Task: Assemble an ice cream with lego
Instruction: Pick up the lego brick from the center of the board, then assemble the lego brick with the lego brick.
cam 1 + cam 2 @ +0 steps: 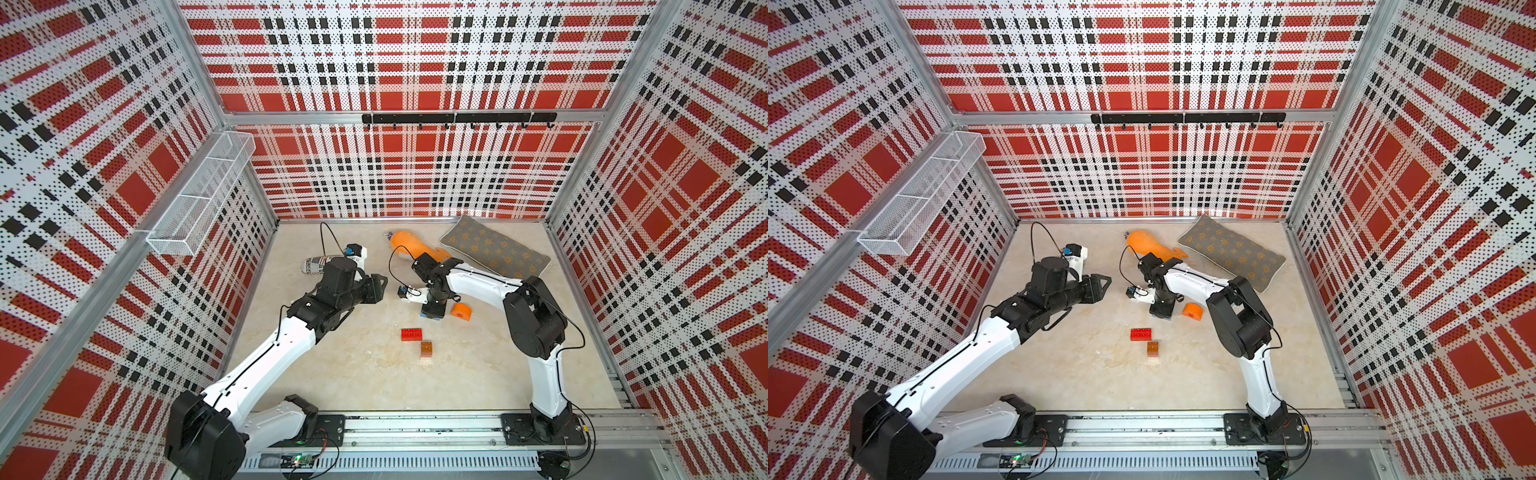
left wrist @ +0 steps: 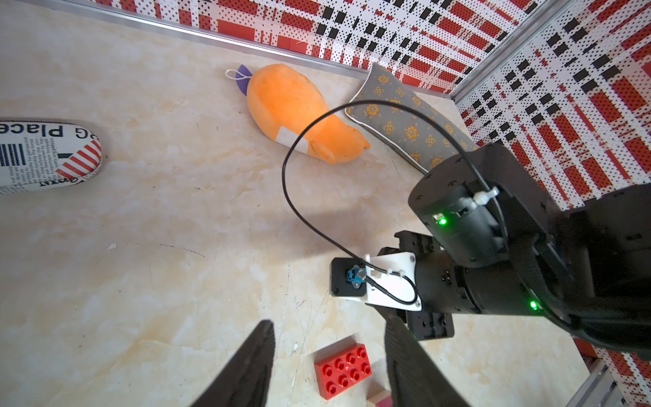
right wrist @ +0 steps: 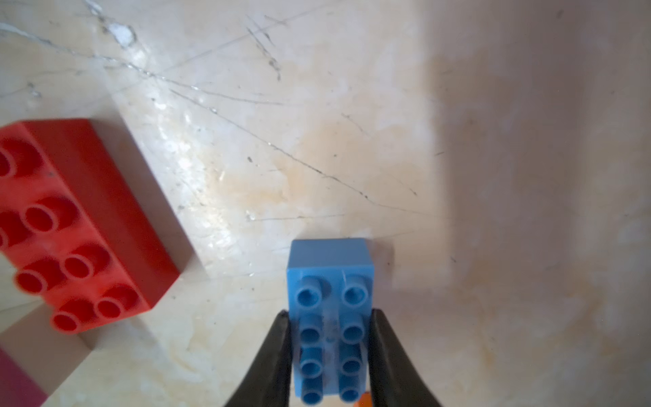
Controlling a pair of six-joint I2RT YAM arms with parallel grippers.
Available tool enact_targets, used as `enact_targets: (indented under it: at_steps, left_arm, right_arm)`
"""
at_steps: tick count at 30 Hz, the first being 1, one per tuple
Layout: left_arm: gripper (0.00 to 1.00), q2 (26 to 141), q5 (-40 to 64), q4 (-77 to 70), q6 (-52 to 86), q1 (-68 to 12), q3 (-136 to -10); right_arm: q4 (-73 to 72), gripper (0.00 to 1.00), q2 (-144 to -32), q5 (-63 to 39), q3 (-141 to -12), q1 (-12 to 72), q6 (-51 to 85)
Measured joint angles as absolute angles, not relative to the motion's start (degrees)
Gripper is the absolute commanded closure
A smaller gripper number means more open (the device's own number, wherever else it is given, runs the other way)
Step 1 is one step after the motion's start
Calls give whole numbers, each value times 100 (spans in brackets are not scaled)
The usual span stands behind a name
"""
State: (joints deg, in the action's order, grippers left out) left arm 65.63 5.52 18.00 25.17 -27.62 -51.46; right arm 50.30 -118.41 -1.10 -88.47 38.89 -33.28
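**Right gripper clamped on the blue brick, mid-counter**

Your right gripper (image 3: 331, 319) is pinching the blue brick (image 3: 331, 267) across its narrow width. Both black fingers (image 3: 278, 352) are pressing against its long sides, and the studs are facing the wrist camera. The brick is sitting down at counter (image 1: 353, 374) level; you cannot tell whether it is touching the surface. In both top views the gripper is pointing straight down near the middle of the counter.

Just to its right, the rounded orange piece (image 1: 461, 312) is lying with its red asterisk showing. Nearer the arm bases, the red brick (image 1: 411, 333) is lying studs up, apart from the blue one. The amber-brown brick (image 1: 426, 348) is sitting just beside its corner. A cream-and-pink piece (image 3: 24, 366) is showing at the edge of the right wrist view, beside the red brick.

Your left gripper (image 2: 328, 320) is hovering to the left of the bricks, fingers spread and empty.

Further out, the orange plush whale (image 1: 409, 245) and the grey cushion (image 1: 494, 247) are lying by the back wall. The newsprint pouch (image 2: 45, 155) is lying beyond the left arm.
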Motion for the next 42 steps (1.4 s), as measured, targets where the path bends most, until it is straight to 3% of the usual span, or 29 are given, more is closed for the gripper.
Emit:
enact_targets:
  at_steps: [7, 20, 30, 42]
  left_arm:
    - [46, 6558, 508, 1798, 2502, -2714, -5137]
    - [47, 6320, 886, 1817, 2405, -1741, -5065]
    - [47, 6270, 1194, 1890, 2064, -867, -5033]
    - [47, 6141, 1267, 1887, 2003, -742, -4818]
  right_arm:
    - [5043, 75, -11754, -145, -8842, 3894, -3319]
    - [5349, 75, -9909, -263, -8407, 4519, -3365]
    - [5859, 75, -9832, -84, -8062, 5266, -3291]
    - [5905, 75, -9824, 36, -7756, 5511, -3055]
